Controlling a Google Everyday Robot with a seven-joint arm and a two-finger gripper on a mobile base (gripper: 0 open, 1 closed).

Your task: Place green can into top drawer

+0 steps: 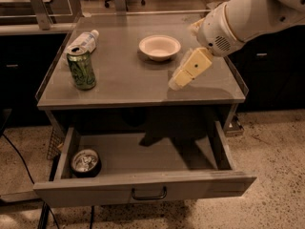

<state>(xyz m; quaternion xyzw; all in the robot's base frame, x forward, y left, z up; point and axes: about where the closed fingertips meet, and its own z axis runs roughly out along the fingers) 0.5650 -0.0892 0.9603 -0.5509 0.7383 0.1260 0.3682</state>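
Clearly the green can (pixel 82 70) is standing upright on the left part of the table (pixel 143 92), well apart from the gripper (pixel 178 80), which is hanging over the right part of the top, just right of the white bowl (pixel 159 46) and pointing down and leftward; whether it is wide or narrow cannot be told. The can is showing a green body with pale swirly markings and a silver top, its print too small to read, and a clear bottle (pixel 88 39) is lying just behind it. Below, the top drawer (pixel 143 190) is standing pulled out, with a dark can (pixel 86 162) sitting in its left end.
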